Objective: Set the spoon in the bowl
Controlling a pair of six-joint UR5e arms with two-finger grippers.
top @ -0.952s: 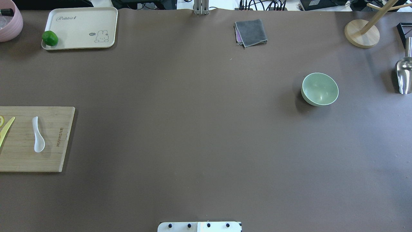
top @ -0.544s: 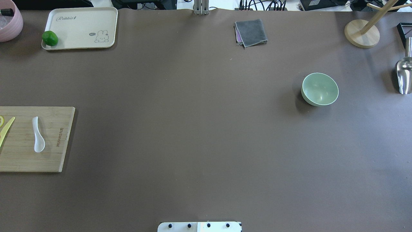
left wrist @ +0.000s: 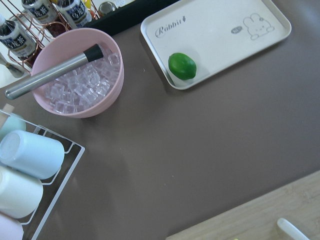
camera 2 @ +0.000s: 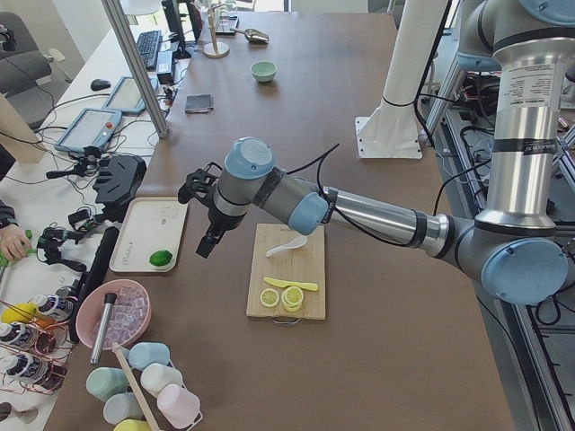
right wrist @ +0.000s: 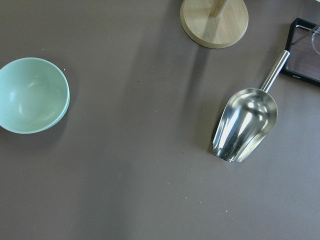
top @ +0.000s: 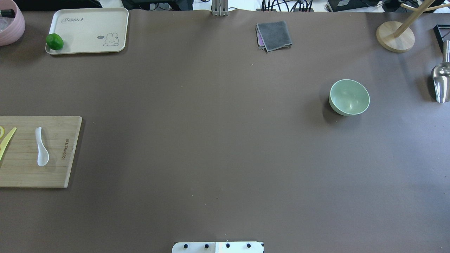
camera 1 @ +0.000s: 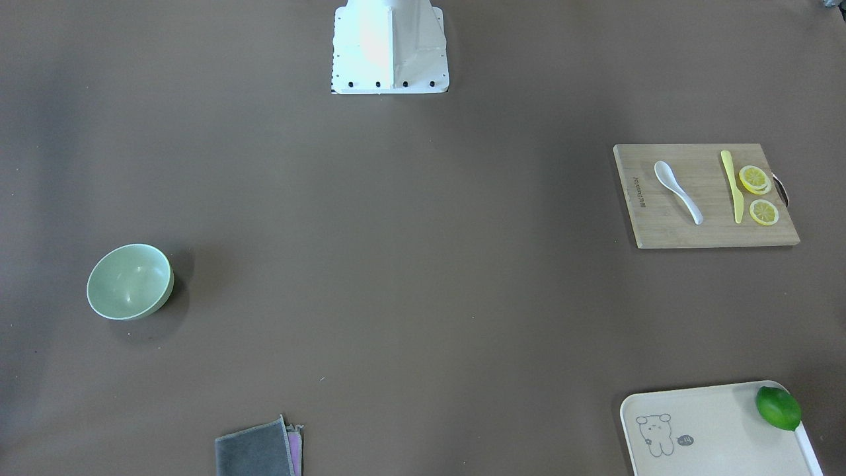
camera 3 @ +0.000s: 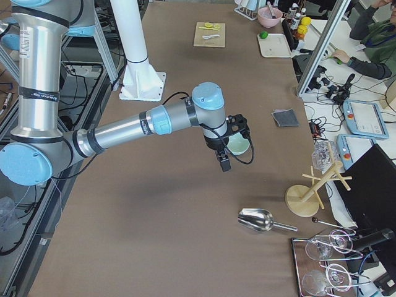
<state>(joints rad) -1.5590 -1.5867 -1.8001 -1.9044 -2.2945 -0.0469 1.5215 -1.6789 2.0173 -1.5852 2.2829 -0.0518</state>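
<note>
- The spoon (top: 42, 147), glossy white with a deep oval scoop and a short curved handle, lay flat on a rectangular bamboo board (top: 21, 174) at the worktop's left edge, scoop toward the robot's edge.
- On the same board, further out, lay a thin yellow knife (camera 1: 731, 185) and lemon slices (camera 1: 754, 178).
- The bowl (top: 349, 97), round, smooth and pale mint green, stood upright and empty near the right edge, well apart from the spoon.
- A cream rounded tray (top: 88, 30) with a rabbit print sat at the far left corner; a shiny green lime (top: 54, 41) rested in its corner.
- Beside the tray, a pink bowl (left wrist: 112, 95) held clear ice cubes (left wrist: 80, 90) and a steel rod (left wrist: 47, 75) with a black tip.
- A folded grey cloth (top: 274, 35) lay at the far edge.
- A polished steel scoop (right wrist: 245, 125) lay by the right edge, near a round wooden stand base (right wrist: 215, 22).
- The left gripper (camera 2: 204, 250) hung over the worktop between tray and board; its jaws were wide open.
- The right gripper (camera 3: 224, 166) hung near the bowl; its jaws were wide open too.
</note>
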